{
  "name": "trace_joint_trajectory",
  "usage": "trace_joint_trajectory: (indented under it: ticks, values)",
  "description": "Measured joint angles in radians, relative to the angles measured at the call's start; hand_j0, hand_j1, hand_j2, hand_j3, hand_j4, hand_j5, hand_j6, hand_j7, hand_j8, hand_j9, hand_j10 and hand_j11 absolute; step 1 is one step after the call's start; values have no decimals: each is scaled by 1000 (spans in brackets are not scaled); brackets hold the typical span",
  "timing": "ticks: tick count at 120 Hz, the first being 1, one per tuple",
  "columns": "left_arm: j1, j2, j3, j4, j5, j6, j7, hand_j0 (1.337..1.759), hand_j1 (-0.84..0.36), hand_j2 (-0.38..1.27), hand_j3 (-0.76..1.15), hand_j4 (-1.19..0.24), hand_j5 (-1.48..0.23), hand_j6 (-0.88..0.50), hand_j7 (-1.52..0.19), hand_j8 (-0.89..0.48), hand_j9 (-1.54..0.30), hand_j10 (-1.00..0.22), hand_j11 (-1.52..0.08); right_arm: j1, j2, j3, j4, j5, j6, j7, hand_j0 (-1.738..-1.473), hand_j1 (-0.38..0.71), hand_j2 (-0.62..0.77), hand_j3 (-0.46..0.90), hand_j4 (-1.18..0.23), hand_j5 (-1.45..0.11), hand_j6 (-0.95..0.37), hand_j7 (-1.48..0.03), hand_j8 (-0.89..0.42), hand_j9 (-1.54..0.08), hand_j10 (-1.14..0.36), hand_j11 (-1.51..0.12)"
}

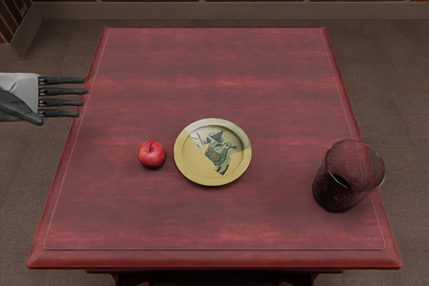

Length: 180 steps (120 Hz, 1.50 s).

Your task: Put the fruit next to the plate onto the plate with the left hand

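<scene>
Glass (348, 175) nearest; left hand (39, 96), fingers (64, 91) straight, well apart from apple (151, 154).

My left hand (37, 97) has a light grey, boxy back plate, smooth and plain. Four slim black fingers (64, 91) come off it, each marked by small pale grey bands at the joints. My thumb (17, 106) is dark charcoal, thicker, with a rounded tip

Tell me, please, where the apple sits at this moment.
In the head view the apple sits on the table just left of the plate, not touching it, far from the left hand.
</scene>
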Motion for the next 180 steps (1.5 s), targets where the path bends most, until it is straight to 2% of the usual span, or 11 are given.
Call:
trace_joint_trajectory:
  ticks: [12,28,60,82,88,91,95,118,144,170,180]
  values:
    - [-4,29,0,4,11,0,5,1658,348,-1,0,3,0,3,0,3,0,2,0,0,0,1,0,0,0,0,-1658,-325,-4,0,-20,-26,-20,-26,-20,-26,-20,-26]
    - [-109,18,-4,-9,104,0,21,1658,317,4,0,-23,-33,-22,-33,-23,-33,-24,-33,1,0,1,0,0,0,0,-1658,-325,-4,0,-20,-26,-20,-26,-20,-26,-20,-26]
    - [-248,-113,-10,-199,446,0,26,1658,250,16,0,-83,-107,-83,-107,-83,-107,-83,-107,1,0,1,0,0,0,0,-1658,-325,-4,0,-20,-26,-20,-26,-20,-26,-20,-26]
    - [-269,-110,-60,-243,458,0,26,1658,263,14,0,-74,-94,-74,-94,-74,-94,-73,-94,1,0,1,0,0,0,0,-1658,-325,-4,0,-20,-26,-20,-26,-20,-26,-20,-26]
    - [-389,-124,-18,-252,460,1,27,1658,275,13,0,-64,-81,-64,-81,-64,-81,-64,-81,1,0,2,0,0,0,0,-1658,-325,-4,0,-20,-26,-20,-26,-20,-26,-20,-26]
    - [-464,-183,26,-255,461,1,27,1658,281,12,0,-60,-75,-60,-75,-60,-75,-59,-75,1,0,2,0,0,0,0,-1658,-325,-4,0,-20,-26,-20,-26,-20,-26,-20,-26]
    - [-503,-235,82,-258,465,1,27,1658,287,10,0,-53,-67,-54,-67,-53,-67,-53,-67,1,0,1,0,0,0,0,-1658,-325,-4,0,-20,-26,-20,-26,-20,-26,-20,-26]
    - [-522,-414,243,-259,601,1,27,1658,311,6,0,-33,-41,-34,-41,-33,-41,-33,-41,1,0,1,0,0,0,0,-1658,-325,-4,0,-20,-26,-20,-26,-20,-26,-20,-26]
    - [-542,-427,283,-258,819,150,27,1658,308,7,0,-37,-46,-37,-45,-37,-45,-36,-45,2,0,1,0,0,0,0,-1658,-325,-4,0,-20,-26,-20,-26,-20,-26,-20,-26]
    - [-552,-472,354,-244,669,369,27,1658,298,9,0,-45,-56,-45,-56,-45,-56,-44,-56,2,0,1,0,0,0,0,-1658,-325,-4,0,-20,-26,-20,-26,-20,-26,-20,-26]
    - [-637,-466,450,-246,646,450,27,1658,291,10,0,-50,-63,-51,-63,-51,-63,-50,-63,2,0,1,0,0,0,0,-1658,-325,-4,0,-20,-26,-20,-26,-20,-26,-20,-26]
